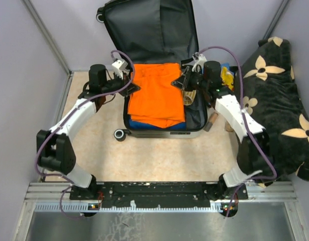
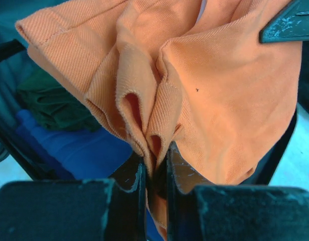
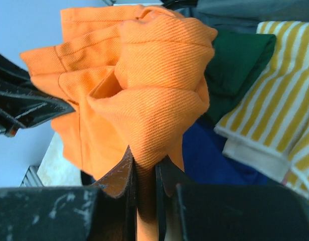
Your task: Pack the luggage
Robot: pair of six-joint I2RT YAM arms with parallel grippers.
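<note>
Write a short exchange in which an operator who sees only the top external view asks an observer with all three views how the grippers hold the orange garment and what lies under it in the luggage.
Operator: In my view the orange garment lies across the open luggage. Are both grippers shut on it?
Observer: Yes. The wrist views show the left gripper and the right gripper each shut on a bunched fold of it.
Operator: What lies under it?
Observer: A dark green garment, which your view hides, beside a yellow-striped cloth.
</note>
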